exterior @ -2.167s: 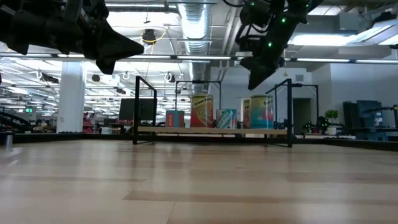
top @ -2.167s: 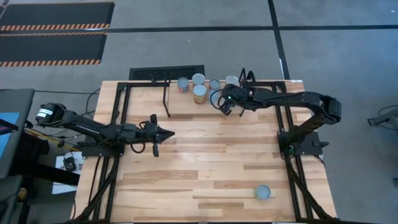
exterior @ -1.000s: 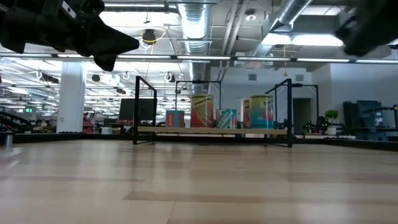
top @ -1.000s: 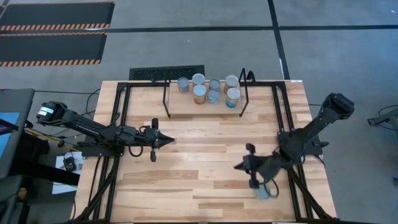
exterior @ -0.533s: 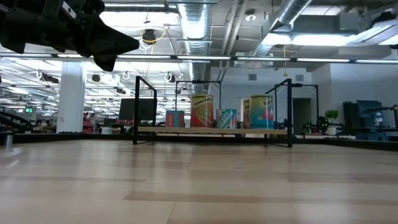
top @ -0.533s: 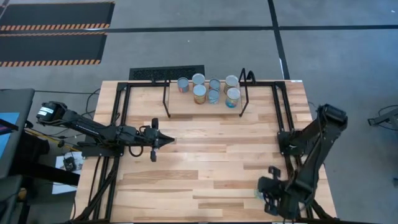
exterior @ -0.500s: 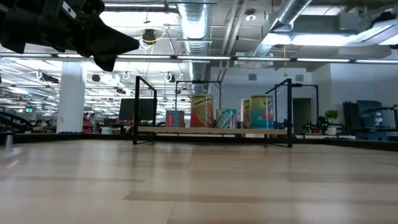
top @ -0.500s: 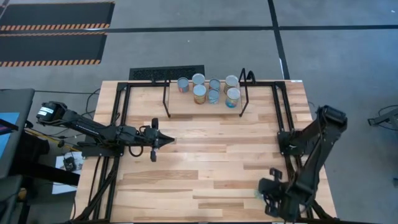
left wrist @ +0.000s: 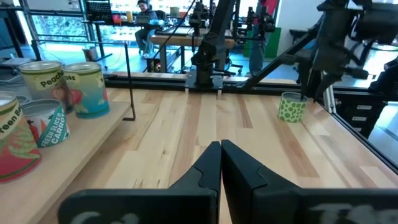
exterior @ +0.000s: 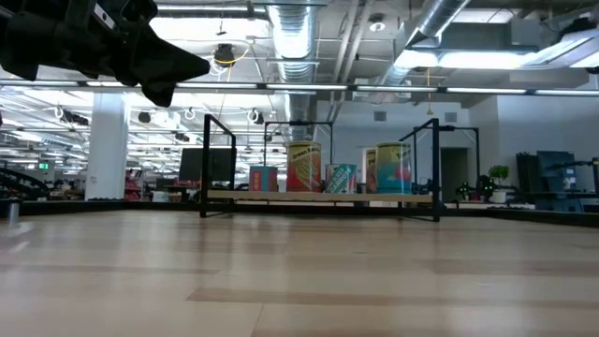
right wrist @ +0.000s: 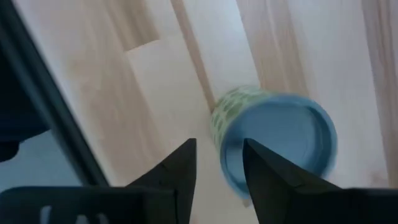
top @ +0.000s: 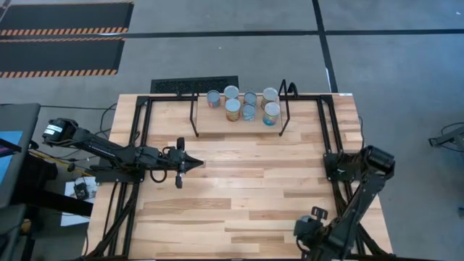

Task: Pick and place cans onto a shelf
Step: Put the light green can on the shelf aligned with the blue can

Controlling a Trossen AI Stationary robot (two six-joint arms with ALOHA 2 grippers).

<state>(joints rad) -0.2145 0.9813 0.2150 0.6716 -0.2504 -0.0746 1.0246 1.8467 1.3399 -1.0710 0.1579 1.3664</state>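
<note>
At the table's 5 o'clock corner, the right gripper [right wrist: 217, 163], fingers narrowly parted, hangs above a green-patterned can with shiny round top [right wrist: 273, 142], gripping nothing. Seven cans [top: 243, 104] stand on the light-wood shelf [top: 217, 123] at 12 o'clock. Left gripper [top: 194, 164] waits at 9 o'clock, fingers together.

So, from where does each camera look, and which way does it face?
High view: above, straight down on the table, both arms.
Low view: table height, facing the shelf; left arm overhead.
Left wrist view: past the shut left pincer, across to the green can.
Right wrist view: down past the open right pincer onto that can, which both wrist views share.
</note>
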